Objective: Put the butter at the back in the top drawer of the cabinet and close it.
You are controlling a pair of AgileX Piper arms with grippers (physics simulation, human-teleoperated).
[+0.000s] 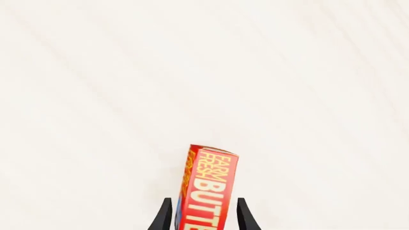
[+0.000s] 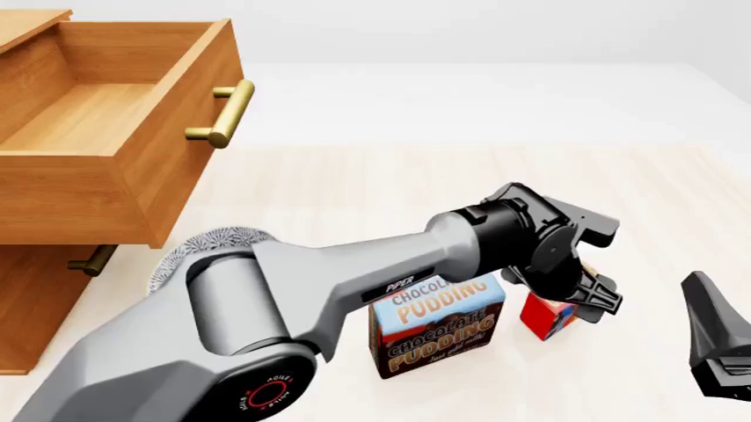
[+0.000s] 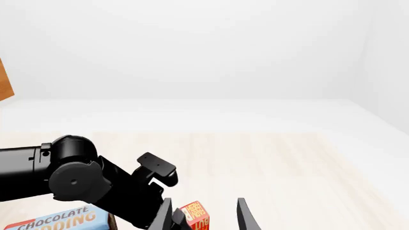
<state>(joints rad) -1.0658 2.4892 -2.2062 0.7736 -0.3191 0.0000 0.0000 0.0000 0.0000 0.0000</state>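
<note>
My left gripper [image 2: 583,303] reaches down over the butter [image 2: 547,315], one finger on either side of the box; whether the fingers [image 1: 164,214] actually press the carton, I cannot tell; the butter stands on the table [image 2: 493,176] just beside the pudding box [image 2: 437,325]; my right gripper [image 3: 204,215] rests apart with jaws spread, holding nothing; the top drawer [image 2: 105,132] of the cabinet [image 2: 30,299] stands pulled open.
</note>
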